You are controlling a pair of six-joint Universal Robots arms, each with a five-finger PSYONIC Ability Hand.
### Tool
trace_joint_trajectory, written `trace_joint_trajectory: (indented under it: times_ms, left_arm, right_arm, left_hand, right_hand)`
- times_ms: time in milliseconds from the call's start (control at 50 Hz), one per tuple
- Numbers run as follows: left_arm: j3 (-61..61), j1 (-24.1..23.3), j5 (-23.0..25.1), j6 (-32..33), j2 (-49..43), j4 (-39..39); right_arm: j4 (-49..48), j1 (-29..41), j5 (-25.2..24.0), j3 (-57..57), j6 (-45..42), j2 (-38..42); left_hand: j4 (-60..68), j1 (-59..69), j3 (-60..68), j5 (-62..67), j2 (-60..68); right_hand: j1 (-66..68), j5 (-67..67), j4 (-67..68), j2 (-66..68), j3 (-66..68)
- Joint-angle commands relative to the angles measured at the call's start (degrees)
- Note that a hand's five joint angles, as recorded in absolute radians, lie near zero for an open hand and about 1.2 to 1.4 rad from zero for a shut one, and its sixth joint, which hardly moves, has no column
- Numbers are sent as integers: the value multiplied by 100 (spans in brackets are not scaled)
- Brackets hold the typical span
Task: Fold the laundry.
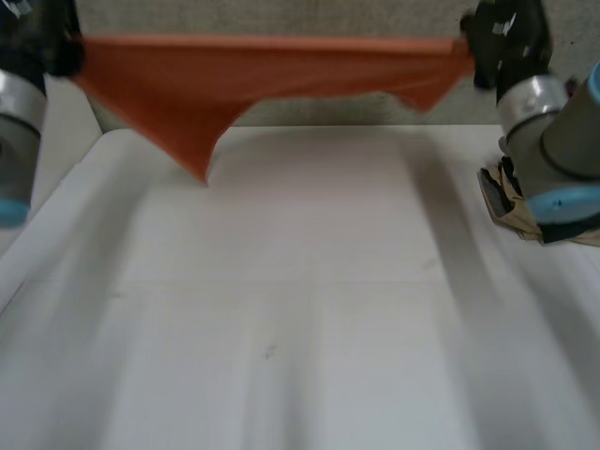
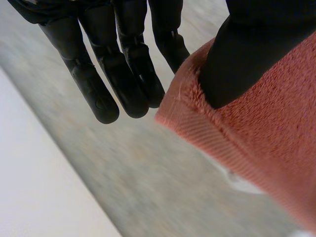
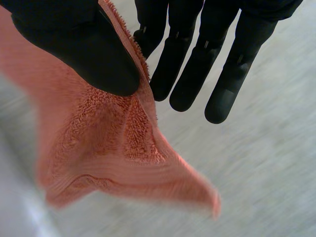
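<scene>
An orange-red towel (image 1: 244, 80) hangs stretched in the air above the far end of the white table (image 1: 300, 309), its top edge taut between both hands. My left hand (image 1: 56, 42) pinches the towel's left top corner (image 2: 256, 133) between the thumb (image 2: 247, 59) and a finger. My right hand (image 1: 502, 37) pinches the right top corner (image 3: 108, 143) the same way, thumb (image 3: 84, 49) pressed on the terry cloth. A pointed flap of the towel droops at the left, its tip just above the table.
A stack of folded tan and dark cloths lies at the table's right edge beside my right arm (image 1: 562, 131). A grey wall (image 1: 281, 19) rises behind the table. My left arm (image 1: 14, 131) stands at the left edge.
</scene>
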Motion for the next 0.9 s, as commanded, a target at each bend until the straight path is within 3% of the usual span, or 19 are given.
trace_joint_trajectory:
  times_ms: [20, 200, 340, 380, 500, 720, 900]
  left_arm:
    - [-1373, -2, 569, 92, -41, 108]
    - [-2297, 112, 658, 206, -155, 539]
    - [-2438, 306, 675, 312, -120, 662]
    - [-2429, 367, 684, 303, -102, 619]
    - [-2429, 411, 728, 259, -50, 434]
    - [-2473, 499, 754, 127, -32, -58]
    - [-2535, 587, 772, 92, 161, -524]
  right_arm:
    - [654, -23, -167, 925, 120, 185]
    - [1225, -163, -220, 1261, 744, 642]
    - [2007, -479, -229, 971, 1025, 791]
    - [2165, -558, -237, 883, 1148, 844]
    - [2307, -708, -202, 707, 1482, 1037]
    - [2350, -831, -412, 549, 2238, 1380]
    - [2359, -858, -615, 584, 2362, 1424]
  left_hand:
    - [1125, 1367, 1145, 1363, 1145]
    - [1125, 1367, 1145, 1363, 1145]
    - [1125, 1367, 1145, 1363, 1145]
    - [1125, 1367, 1145, 1363, 1145]
    - [1125, 1367, 1145, 1363, 1145]
    - [1125, 1367, 1145, 1363, 1145]
    - [1125, 1367, 1145, 1363, 1145]
  right_hand:
    - [1643, 1031, 1138, 1287, 1186]
    - [1643, 1031, 1138, 1287, 1186]
    - [-139, -751, -644, -495, -597]
    - [-1245, -1857, -1750, -1601, -1703]
    - [-2547, -3158, -3051, -2902, -3004]
    - [-2313, -2924, -2818, -2669, -2770]
    - [-2093, -2705, -2598, -2449, -2551]
